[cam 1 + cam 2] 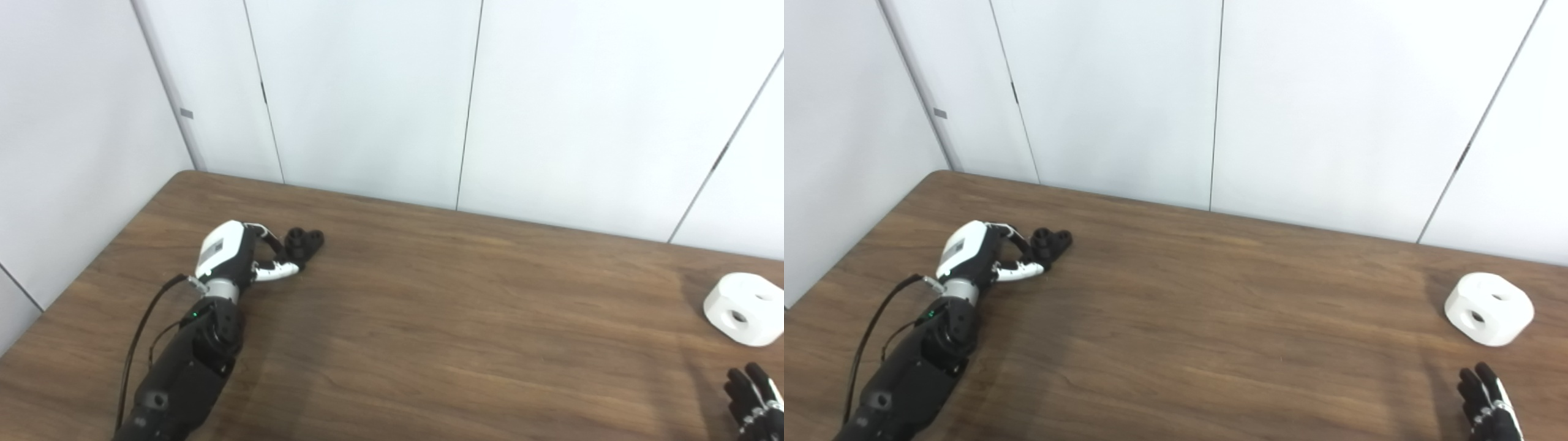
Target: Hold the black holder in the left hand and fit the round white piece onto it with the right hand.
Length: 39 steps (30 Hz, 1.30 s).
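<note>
Black holder (304, 242) and round white piece (1489, 308) lie at opposite ends of a brown wood-grain table (429, 318), which fills the lower half of both views and is the largest thing here. Behind it stand pale wall panels (367, 92) with thin dark seams between them.

Next in size is the left arm (184, 361), black, with a dark cable (138, 340) looping beside it, coming up from the bottom left corner. Its left hand (236, 254), white on the back, rests low on the table at the far left. The fingers (275, 269) and thumb curl around the near side of the holder and touch it, one above and one below, in a loose pinch; whether the holder is lifted off the wood cannot be told.

The round white piece sits flat on the table near the right edge, well apart from the holder, with dark holes showing in its side and top.

Smallest is the right hand (1488, 404), only partly in view at the bottom right corner, near the white piece but not touching it. Its black fingertips (750, 380) point upward, slightly spread, and hold nothing.
</note>
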Tool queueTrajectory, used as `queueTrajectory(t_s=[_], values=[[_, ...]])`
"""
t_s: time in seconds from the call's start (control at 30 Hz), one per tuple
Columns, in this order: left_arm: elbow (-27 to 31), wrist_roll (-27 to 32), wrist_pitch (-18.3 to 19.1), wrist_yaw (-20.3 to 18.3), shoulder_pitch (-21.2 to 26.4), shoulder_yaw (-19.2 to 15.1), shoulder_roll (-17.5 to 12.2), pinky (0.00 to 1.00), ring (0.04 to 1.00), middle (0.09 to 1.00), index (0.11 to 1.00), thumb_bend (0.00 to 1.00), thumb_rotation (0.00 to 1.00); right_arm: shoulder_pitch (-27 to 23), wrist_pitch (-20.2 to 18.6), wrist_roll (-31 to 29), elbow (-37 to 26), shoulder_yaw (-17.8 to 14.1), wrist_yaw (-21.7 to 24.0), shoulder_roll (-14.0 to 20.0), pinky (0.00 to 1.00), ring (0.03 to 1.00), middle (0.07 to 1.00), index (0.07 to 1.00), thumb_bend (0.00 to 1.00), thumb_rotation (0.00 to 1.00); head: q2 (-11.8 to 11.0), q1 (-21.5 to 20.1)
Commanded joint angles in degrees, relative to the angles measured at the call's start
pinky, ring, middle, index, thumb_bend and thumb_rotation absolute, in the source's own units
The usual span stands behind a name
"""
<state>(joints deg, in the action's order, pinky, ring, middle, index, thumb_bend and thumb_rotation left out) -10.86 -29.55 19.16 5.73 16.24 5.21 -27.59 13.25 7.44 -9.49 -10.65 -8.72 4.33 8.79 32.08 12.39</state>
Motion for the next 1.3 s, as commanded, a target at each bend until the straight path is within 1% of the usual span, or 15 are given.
queueTrajectory(t_s=[0.0, 0.1, 0.2, 0.3, 0.43, 0.53, 0.67, 0.83, 1.0, 1.27], values=[[2.71, -1.03, -1.29, -1.18, -0.81, 1.19, -0.11, 1.0, 0.949, 0.834, 0.488, 0.51, 0.04, 3.34, 0.34, 0.04, 2.51, 1.07, -0.34, -2.53, 1.0, 0.95, 0.924, 0.951, 0.62, 1.0, 0.08, 0.01], [5.48, -1.4, -1.94, -2.42, -2.38, 2.33, -0.2, 0.99, 0.937, 0.824, 0.489, 0.51, 0.05, 3.34, 0.15, 0.01, 2.19, 1.34, -0.35, -2.72, 1.0, 0.955, 0.927, 0.956, 0.61, 1.0, 0.21, -0.35], [8.67, 0.23, -2.17, -5.25, -3.95, 2.4, -0.13, 0.98, 0.951, 0.833, 0.489, 0.51, 0.05, 3.34, 0.18, 0.14, 2.02, 1.43, -0.68, -3.07, 1.0, 0.947, 0.926, 0.953, 0.6, 1.0, 0.36, -0.98], [11.46, 0.64, -2.04, -7.45, -5.24, 2.7, -0.32, 0.9, 0.941, 0.837, 0.49, 0.51, 0.05, 3.47, 0.06, 1.25, 1.42, 1.73, -1.24, -3.32, 1.0, 0.965, 0.933, 0.966, 0.59, 1.0, 0.69, -1.73], [15.99, 1.14, -2.32, -9.26, -7.7, 2.86, 0.62, 0.86, 0.935, 0.829, 0.489, 0.51, 0.04, 3.53, 0.21, 1.69, 0.89, 1.9, -1.9, -3.78, 1.0, 0.964, 0.939, 0.976, 0.53, 1.0, 1.2, -2.56], [19.23, 1.66, -2.35, -11.08, -9.57, 3.21, 1.54, 0.89, 0.954, 0.849, 0.489, 0.51, 0.04, 3.65, -0.01, 2.11, 0.39, 2.21, -2.36, -3.87, 1.0, 0.966, 0.94, 0.981, 0.5, 1.0, 1.69, -3.32], [22.04, 1.18, -5.21, -12.18, -12.14, 4.49, 2.02, 0.91, 0.953, 0.849, 0.489, 0.51, 0.04, 3.85, -0.61, 1.69, -0.3, 2.61, -2.66, -3.95, 1.0, 0.964, 0.938, 0.982, 0.47, 1.0, 2.21, -4.37], [25.25, -1.78, -7.88, -12.99, -15.0, 7.01, 2.13, 0.96, 0.957, 0.851, 0.489, 0.51, 0.04, 4.04, -1.55, 2.64, -1.21, 3.12, -3.44, -3.96, 1.0, 0.961, 0.933, 0.978, 0.45, 1.0, 3.16, -6.04], [27.14, -4.01, -11.1, -13.14, -17.16, 9.23, 3.03, 1.0, 0.948, 0.848, 0.489, 0.51, 0.04, 4.44, -1.73, 2.59, -1.91, 3.65, -3.62, -3.77, 1.0, 0.963, 0.933, 0.977, 0.47, 1.0, 4.34, -7.64], [28.84, -8.51, -15.31, -12.7, -19.62, 12.65, 4.26, 0.98, 0.932, 0.837, 0.488, 0.52, 0.04, 5.07, -1.86, 3.59, -3.03, 4.65, -4.94, -3.82, 1.0, 0.945, 0.923, 0.969, 0.49, 1.0, 6.66, -10.26]])
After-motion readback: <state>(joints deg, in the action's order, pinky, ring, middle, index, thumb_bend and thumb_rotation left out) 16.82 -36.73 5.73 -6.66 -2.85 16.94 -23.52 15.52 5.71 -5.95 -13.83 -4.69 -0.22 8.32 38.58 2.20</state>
